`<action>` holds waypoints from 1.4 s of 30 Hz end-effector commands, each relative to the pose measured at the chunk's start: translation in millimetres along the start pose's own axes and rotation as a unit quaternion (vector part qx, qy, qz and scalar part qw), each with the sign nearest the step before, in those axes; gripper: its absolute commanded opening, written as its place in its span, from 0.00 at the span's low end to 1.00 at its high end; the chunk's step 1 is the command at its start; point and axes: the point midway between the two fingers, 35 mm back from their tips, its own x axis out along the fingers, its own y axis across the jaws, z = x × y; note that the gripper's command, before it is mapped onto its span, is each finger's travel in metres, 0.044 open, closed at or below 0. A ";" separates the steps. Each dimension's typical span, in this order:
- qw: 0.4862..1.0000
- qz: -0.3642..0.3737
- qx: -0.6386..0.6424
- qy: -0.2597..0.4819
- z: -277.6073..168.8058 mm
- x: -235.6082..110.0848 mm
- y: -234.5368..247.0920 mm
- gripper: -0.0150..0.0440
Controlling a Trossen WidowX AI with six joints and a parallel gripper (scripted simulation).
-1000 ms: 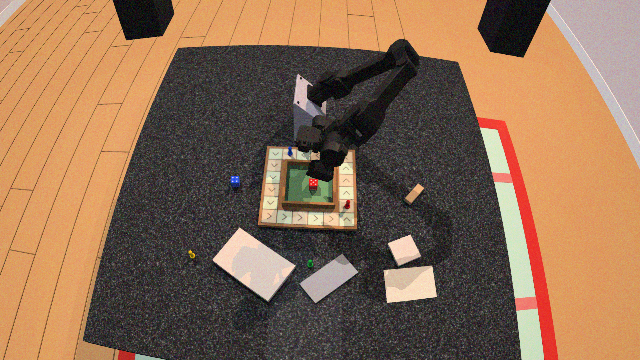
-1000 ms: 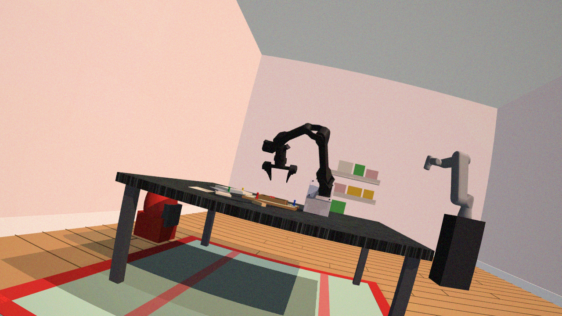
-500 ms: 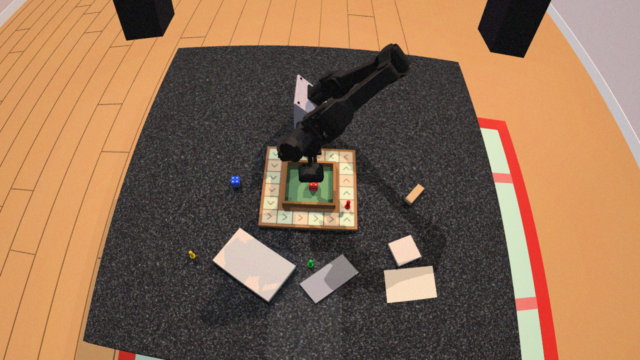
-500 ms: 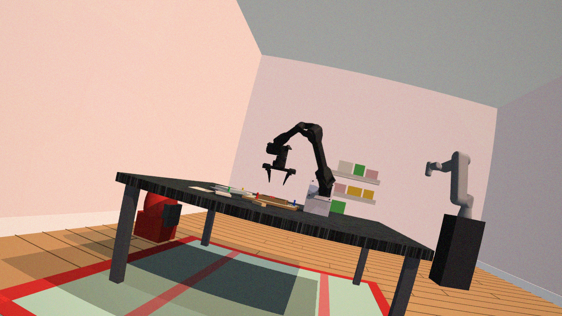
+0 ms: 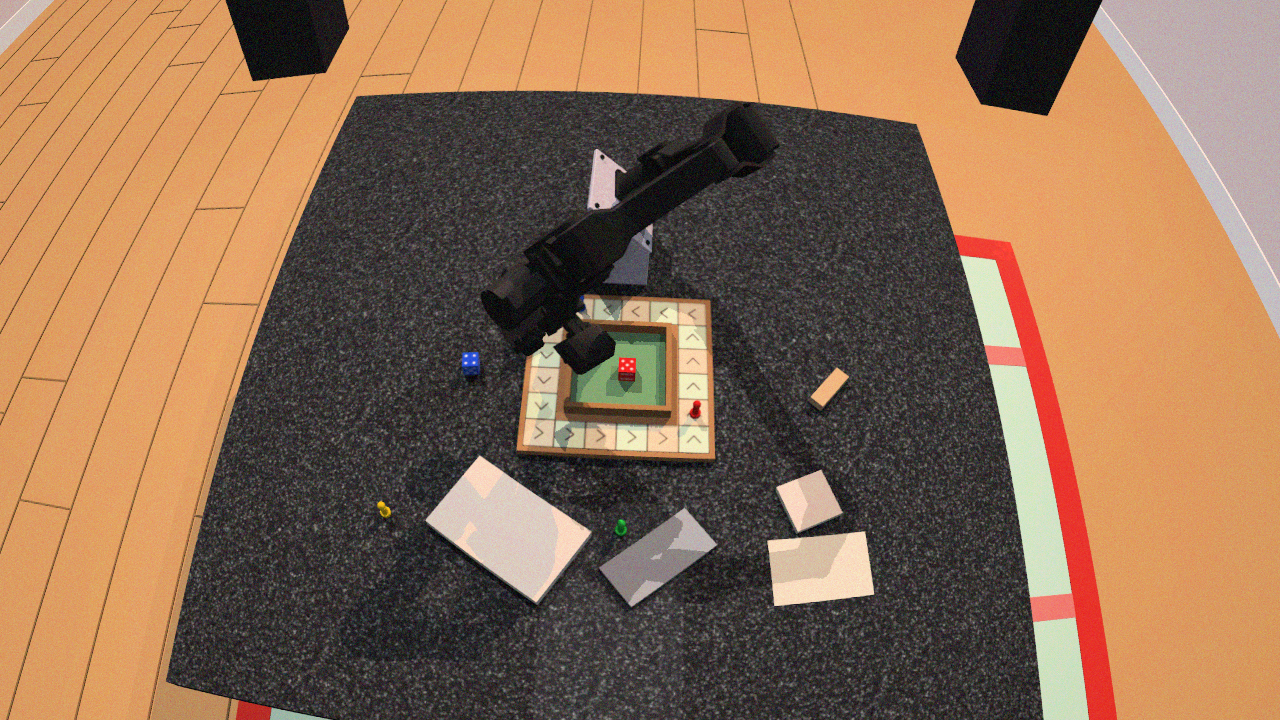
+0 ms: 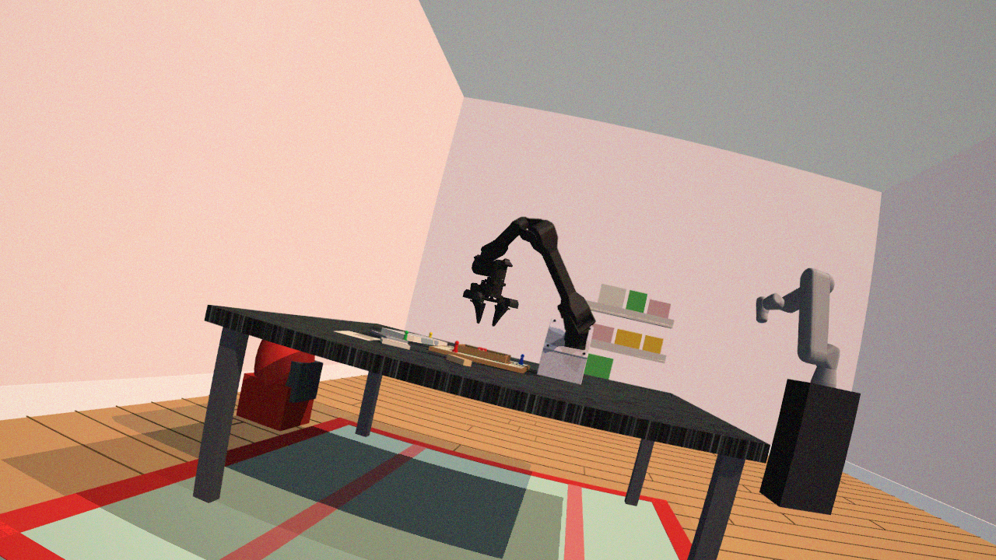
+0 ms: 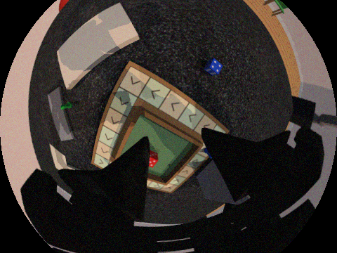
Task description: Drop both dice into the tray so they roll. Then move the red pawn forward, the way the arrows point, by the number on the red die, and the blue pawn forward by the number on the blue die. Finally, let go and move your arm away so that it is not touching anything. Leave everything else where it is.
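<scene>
The red die [image 5: 627,368] [image 7: 153,161] lies on the green floor of the wooden tray [image 5: 617,410] [image 7: 140,114] in the middle of the arrow board [image 5: 617,452] [image 7: 140,81]. The blue die [image 5: 470,362] [image 7: 215,67] lies on the table left of the board. The red pawn [image 5: 695,409] [image 6: 456,344] stands on the board's right side near the front corner. The blue pawn [image 6: 520,359] stands at the board's back edge, mostly hidden by the arm in the overhead view. My gripper [image 5: 562,343] [image 6: 491,316] [image 7: 175,136] is open and empty, high above the board's back left part.
A yellow pawn [image 5: 384,509] and a green pawn [image 5: 620,527] stand in front of the board among flat cards: a white one [image 5: 507,526], a grey one [image 5: 657,555], a small one [image 5: 808,500] and a cream one [image 5: 819,567]. A wooden block [image 5: 828,388] lies to the right.
</scene>
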 end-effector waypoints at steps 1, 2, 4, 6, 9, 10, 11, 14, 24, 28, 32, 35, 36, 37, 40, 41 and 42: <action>0.977 0.006 -0.212 0.010 48.7 19.3 -45.4 0.72; 0.973 0.007 -0.231 0.010 51.8 20.9 -49.8 0.72; 0.964 0.009 -0.267 0.010 57.7 24.4 -58.7 0.72; 0.953 0.012 -0.303 0.010 63.3 28.0 -67.7 0.72; 0.934 0.016 -0.357 0.009 71.0 33.8 -81.6 0.72; 0.927 0.017 -0.375 0.009 73.5 35.9 -86.3 0.72; 0.920 0.018 -0.392 0.009 75.8 38.0 -91.0 0.72; 0.897 0.023 -0.442 0.008 82.6 44.5 -105.4 0.72; 0.885 0.024 -0.466 0.007 86.5 47.7 -112.1 0.72; 0.885 0.024 -0.466 0.007 86.5 47.7 -112.1 0.72; 0.885 0.025 -0.466 0.007 86.7 61.3 -111.3 0.72; 0.885 0.025 -0.466 0.007 86.7 61.3 -111.3 0.72; 0.885 0.025 -0.466 0.007 86.7 61.3 -111.3 0.72; 0.885 0.025 -0.466 0.007 86.7 61.3 -111.3 0.72; 0.885 0.025 -0.466 0.007 86.7 68.9 -110.9 0.72; 0.885 0.025 -0.466 0.007 86.6 74.5 -110.7 0.72; 0.885 0.025 -0.466 0.007 86.6 76.4 -110.6 0.72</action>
